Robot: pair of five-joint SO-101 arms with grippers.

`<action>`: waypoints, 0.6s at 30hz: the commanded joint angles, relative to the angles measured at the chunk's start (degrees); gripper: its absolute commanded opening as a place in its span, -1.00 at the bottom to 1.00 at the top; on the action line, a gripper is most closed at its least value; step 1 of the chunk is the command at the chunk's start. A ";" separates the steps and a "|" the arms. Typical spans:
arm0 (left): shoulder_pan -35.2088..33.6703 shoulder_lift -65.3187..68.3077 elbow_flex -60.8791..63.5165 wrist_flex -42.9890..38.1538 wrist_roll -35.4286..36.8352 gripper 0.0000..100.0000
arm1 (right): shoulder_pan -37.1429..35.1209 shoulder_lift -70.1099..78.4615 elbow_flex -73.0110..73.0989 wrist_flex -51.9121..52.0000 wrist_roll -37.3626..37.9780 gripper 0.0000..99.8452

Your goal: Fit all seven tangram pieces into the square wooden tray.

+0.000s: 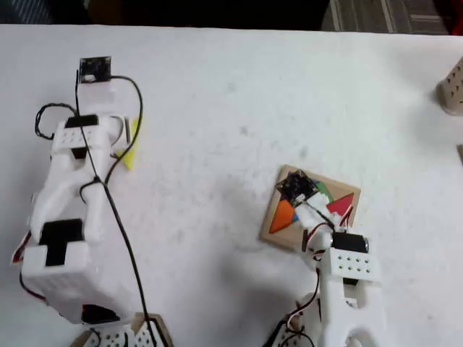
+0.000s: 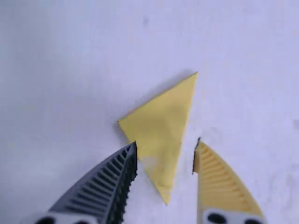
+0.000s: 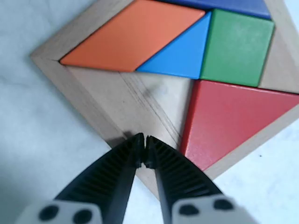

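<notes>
Left wrist view: the yellow triangle lies flat on the white table. The left gripper is spread wide. Its grey finger is on one side of the triangle's narrow tip and its yellow finger on the other. We cannot tell whether either touches the piece.

High view adds the layout. The yellow triangle is at the far left of the table, just beside the front end of the left arm. It is well apart from the wooden tray, which sits right of centre. The right arm reaches over the tray and covers its middle, with orange, green and red showing around it.

Right wrist view shows what that arm hides. Inside the wooden tray we note:
- an orange parallelogram along one wall
- a light blue triangle set against it
- a green square next to the triangle
- a red triangle below the square
- a dark blue piece cut off at the frame edge, its shape unclear

Bare tray floor shows between the parallelogram and the red triangle. The right gripper is pinched together with nothing between its fingers, and its tips are over the tray's near rim.
</notes>
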 commanded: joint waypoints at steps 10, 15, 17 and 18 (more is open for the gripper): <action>-3.03 29.93 -40.53 19.16 7.47 -0.25 | -0.66 -0.04 0.53 -0.13 -0.26 -0.97; -2.86 36.18 -49.67 24.53 7.47 -0.25 | -0.66 -0.04 0.53 -0.22 -0.26 -0.97; -2.77 37.58 -52.04 26.73 7.47 -0.25 | -0.66 -0.04 0.53 -0.22 -0.26 -0.97; -2.77 38.11 -52.84 27.78 7.38 -0.25 | -0.66 -0.04 0.53 -0.22 -0.26 -0.97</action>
